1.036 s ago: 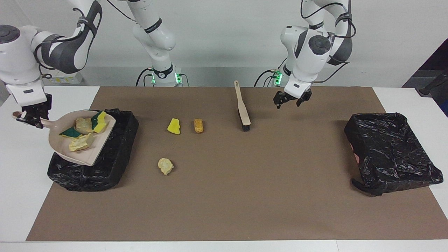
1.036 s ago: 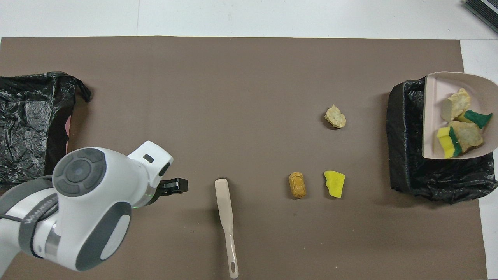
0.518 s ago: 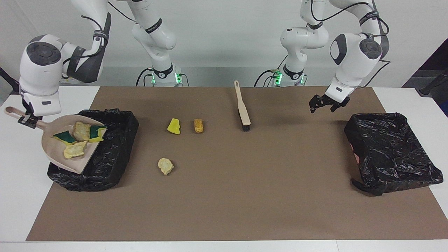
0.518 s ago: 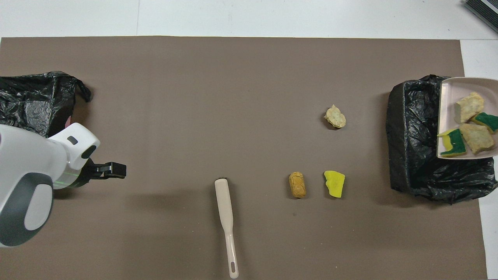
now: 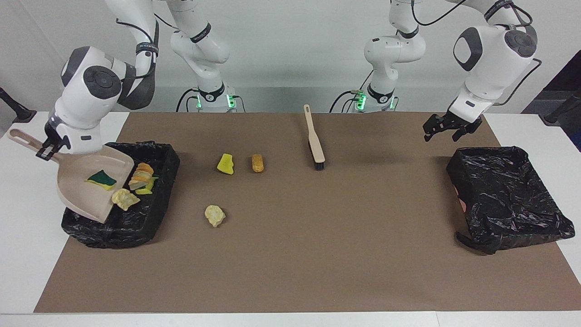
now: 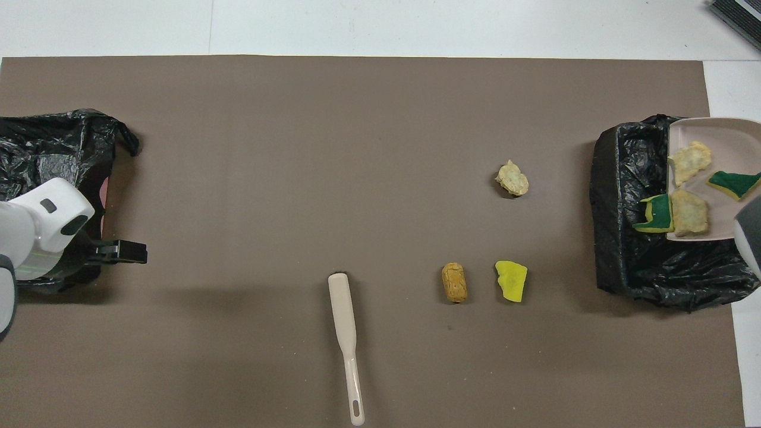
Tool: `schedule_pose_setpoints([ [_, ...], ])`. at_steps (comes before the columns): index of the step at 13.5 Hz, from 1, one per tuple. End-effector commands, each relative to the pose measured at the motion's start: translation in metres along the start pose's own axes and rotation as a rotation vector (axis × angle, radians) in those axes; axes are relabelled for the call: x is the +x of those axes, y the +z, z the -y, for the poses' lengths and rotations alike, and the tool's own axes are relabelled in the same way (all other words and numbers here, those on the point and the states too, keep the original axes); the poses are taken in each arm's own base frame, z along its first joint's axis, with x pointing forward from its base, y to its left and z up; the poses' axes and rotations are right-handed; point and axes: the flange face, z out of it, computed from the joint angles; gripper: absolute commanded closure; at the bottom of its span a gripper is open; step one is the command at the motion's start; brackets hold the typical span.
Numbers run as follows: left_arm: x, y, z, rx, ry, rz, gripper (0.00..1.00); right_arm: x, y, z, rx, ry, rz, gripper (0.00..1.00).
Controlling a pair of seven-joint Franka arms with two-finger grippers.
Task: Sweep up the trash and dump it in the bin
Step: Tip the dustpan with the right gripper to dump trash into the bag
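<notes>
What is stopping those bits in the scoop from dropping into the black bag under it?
Nothing visible. The right gripper holds the dustpan tilted over the bin, and its open lip faces the bag. A wrinkly lump and a sponge are sliding off; a green-backed sponge lies on the pan.

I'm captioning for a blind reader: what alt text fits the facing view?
The right gripper tips a beige dustpan, spilling trash into a black-lined bin. Three pieces and a brush lie on the mat.
</notes>
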Motion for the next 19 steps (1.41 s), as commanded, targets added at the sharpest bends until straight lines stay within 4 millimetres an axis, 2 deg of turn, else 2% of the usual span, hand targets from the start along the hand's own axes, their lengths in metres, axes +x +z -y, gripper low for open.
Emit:
schedule_pose_setpoints([
  [1,0.002,-0.034,0.000,0.013,0.009,-0.013,0.00,-0.004,-0.014,0.008,-0.003,-0.026,0.121,1.00],
  [5,-0.001,-0.083,-0.001,0.014,0.012,-0.061,0.00,-0.020,-0.036,0.007,-0.053,-0.062,0.207,1.00],
  [7,-0.003,-0.089,-0.001,0.016,0.014,-0.065,0.00,-0.012,-0.051,0.007,-0.058,-0.076,0.222,1.00],
  [8,-0.003,-0.091,-0.001,0.016,0.011,-0.068,0.00,-0.006,-0.064,0.007,-0.064,-0.093,0.252,1.00],
  [9,-0.003,-0.102,-0.003,0.018,0.015,-0.085,0.00,0.006,-0.085,0.008,-0.085,-0.109,0.264,1.00],
  [10,-0.006,-0.108,-0.005,0.016,0.017,-0.062,0.00,0.016,-0.097,0.008,-0.088,-0.118,0.271,1.00],
  [11,-0.006,-0.111,-0.005,0.016,0.017,-0.044,0.00,0.021,-0.101,0.009,-0.085,-0.112,0.280,1.00],
  [13,0.005,-0.117,-0.004,0.011,0.012,-0.052,0.00,0.059,-0.128,0.012,-0.124,-0.080,0.404,1.00],
  [15,0.006,-0.118,-0.002,0.014,0.003,-0.070,0.00,0.069,-0.125,0.016,-0.099,-0.079,0.430,1.00],
  [17,0.001,-0.114,-0.002,0.014,0.013,-0.058,0.00,0.064,-0.121,0.016,-0.079,-0.104,0.434,1.00],
  [19,0.001,-0.114,-0.007,0.015,0.022,-0.057,0.00,0.052,-0.129,0.013,-0.094,-0.073,0.430,1.00],
])
